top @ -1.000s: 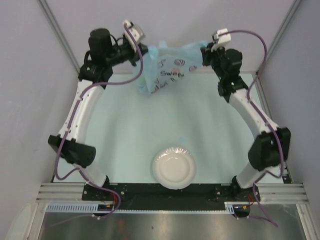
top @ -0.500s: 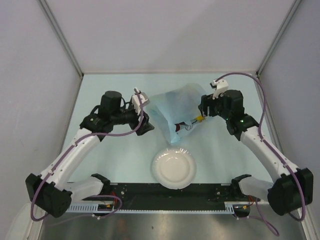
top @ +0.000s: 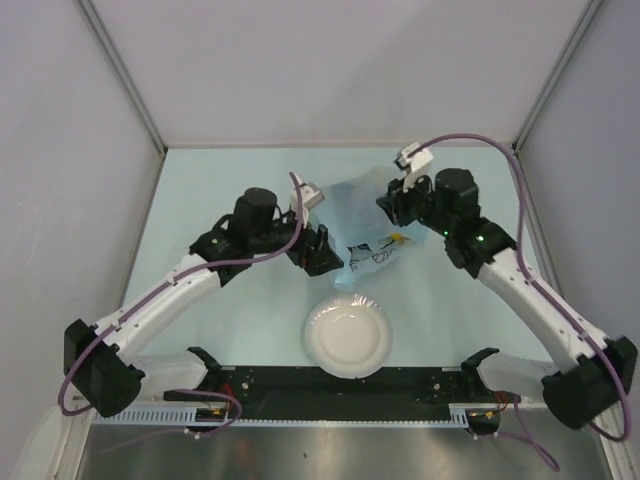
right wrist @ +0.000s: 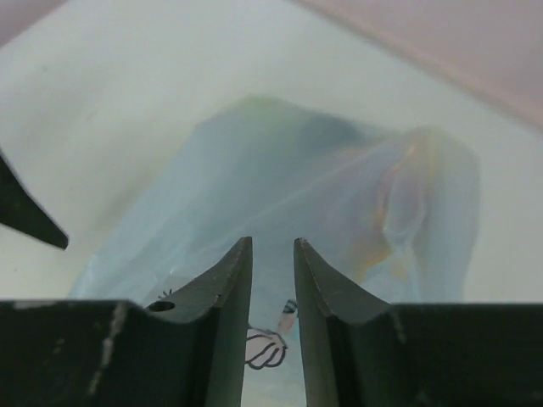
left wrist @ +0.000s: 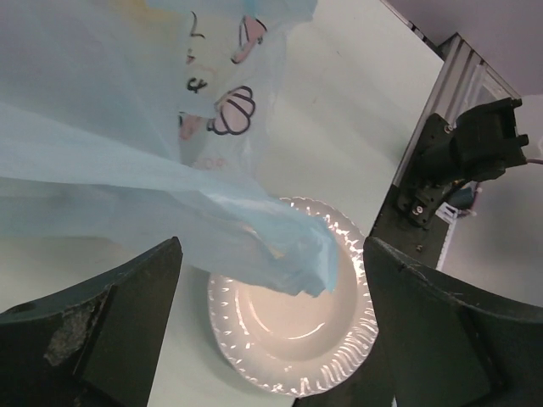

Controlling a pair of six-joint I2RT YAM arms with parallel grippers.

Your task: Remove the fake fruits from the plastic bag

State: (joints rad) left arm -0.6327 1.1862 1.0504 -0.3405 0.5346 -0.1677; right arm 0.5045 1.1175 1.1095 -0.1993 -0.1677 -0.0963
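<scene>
We see the plastic bag in the middle of the table. It is between the two grippers and just past the white bowl.

The left gripper is at the bag's near left corner. In the left wrist view, the left gripper has its jaws spread wide apart, and they grip nothing. A crumpled fold of the bag hangs down between them, right above the bowl.

The right gripper is at the bag's far right top. In the right wrist view, the right gripper has its jaws very close together, with only a thin gap. The bag shows through that gap. We cannot tell if the jaws pinch any of the bag.

A yellow-orange patch shows through the thin blue plastic. It may be a fruit inside the bag, but the view is blurry. We see no fruit lying in the bowl.
</scene>
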